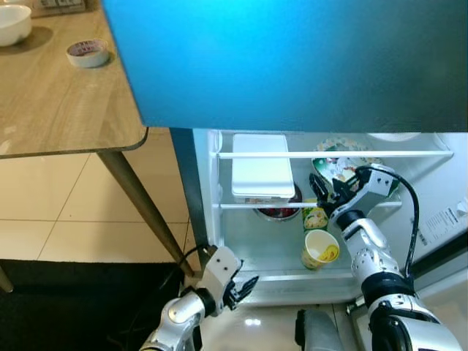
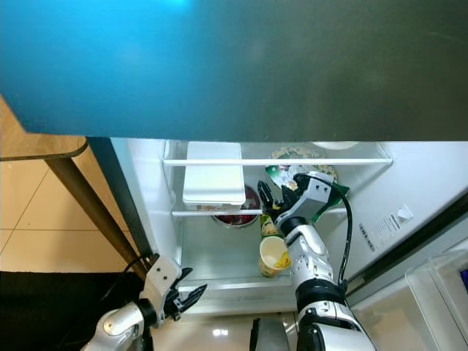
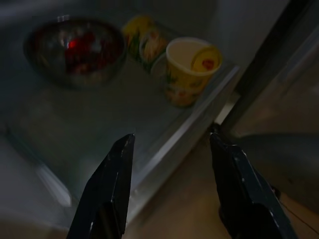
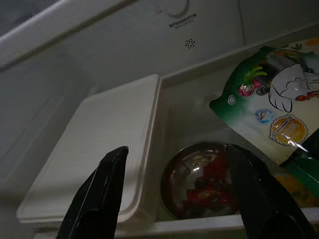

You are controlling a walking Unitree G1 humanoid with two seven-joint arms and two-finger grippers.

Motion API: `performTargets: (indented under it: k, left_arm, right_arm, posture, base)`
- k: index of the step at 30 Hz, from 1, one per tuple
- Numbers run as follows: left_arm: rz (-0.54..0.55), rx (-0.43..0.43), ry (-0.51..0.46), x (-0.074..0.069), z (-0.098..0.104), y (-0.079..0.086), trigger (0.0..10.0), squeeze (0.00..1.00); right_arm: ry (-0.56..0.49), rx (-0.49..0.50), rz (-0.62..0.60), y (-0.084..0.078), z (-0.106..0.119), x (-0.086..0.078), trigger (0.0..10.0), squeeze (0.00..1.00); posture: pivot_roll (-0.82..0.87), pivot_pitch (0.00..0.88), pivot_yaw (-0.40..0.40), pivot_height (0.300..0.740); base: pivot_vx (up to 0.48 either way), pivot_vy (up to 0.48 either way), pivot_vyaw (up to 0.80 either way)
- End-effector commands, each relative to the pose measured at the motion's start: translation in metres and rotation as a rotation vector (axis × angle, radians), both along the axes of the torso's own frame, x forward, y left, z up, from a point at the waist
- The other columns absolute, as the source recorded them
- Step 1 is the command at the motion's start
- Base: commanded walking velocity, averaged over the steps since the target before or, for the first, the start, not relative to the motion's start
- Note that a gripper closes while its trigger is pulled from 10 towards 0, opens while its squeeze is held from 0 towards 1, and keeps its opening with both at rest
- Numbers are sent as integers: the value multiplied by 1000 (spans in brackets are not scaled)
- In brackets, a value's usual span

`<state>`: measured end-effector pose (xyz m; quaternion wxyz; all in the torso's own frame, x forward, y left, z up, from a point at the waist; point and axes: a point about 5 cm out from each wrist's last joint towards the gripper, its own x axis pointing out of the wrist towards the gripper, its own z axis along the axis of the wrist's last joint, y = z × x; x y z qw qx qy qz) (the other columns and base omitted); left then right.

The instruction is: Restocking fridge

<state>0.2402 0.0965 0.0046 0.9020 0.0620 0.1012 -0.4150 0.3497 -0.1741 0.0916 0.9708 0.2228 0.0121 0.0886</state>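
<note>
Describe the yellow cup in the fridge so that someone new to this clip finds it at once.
Look into the open fridge under the blue door, at the lower glass shelf. The yellow paper cup stands upright near the front edge, just below the right gripper. Unlike the can behind it, it is open-topped.

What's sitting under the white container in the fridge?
Below the white container, on the lower shelf, sits a metal bowl of red food. The container and its shelf edge cover the bowl's far part.

Matt white plastic container (image 1: 262,170); glossy printed plastic bag (image 4: 271,107); shiny metal bowl (image 3: 75,50); yellow paper cup (image 1: 320,248); clear glass shelf (image 3: 94,124); wood-grain surface (image 1: 58,95) showing a smooth sheen; floor tiles (image 1: 88,212) gleaming.
</note>
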Motion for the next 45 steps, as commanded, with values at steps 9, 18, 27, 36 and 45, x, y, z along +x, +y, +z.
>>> performTargets:
  k: [9, 18, 27, 36, 45]
  left_arm:
    - [-171, -17, -56, -3, 15, -24, 10000, 0]
    - [-240, -38, -90, -1, 31, -30, 10000, 0]
    - [-264, -49, -91, 0, 38, -32, 10000, 0]
    - [-273, -37, -68, -2, 37, -29, 10000, 0]
    - [-274, -14, -32, -6, 30, -25, 10000, 0]
  right_arm:
    - [20, -5, -18, -3, -6, -3, 10000, 0]
    - [2, -2, 2, -2, -4, -3, 10000, 0]
    - [-4, 0, 10, 0, -4, -2, 10000, 0]
    - [-3, 1, 12, 1, -5, -2, 10000, 0]
    - [8, -2, 14, 2, -8, -4, 10000, 0]
  posture:
    - [21, 53, -65, 607]
    - [21, 52, -65, 636]
    - [23, 45, -59, 674]
    - [28, 37, -53, 708]
    - [30, 36, -47, 740]
  base:
    - [0, 0, 0]
    - [0, 0, 0]
    - [0, 0, 0]
    - [0, 0, 0]
    - [0, 0, 0]
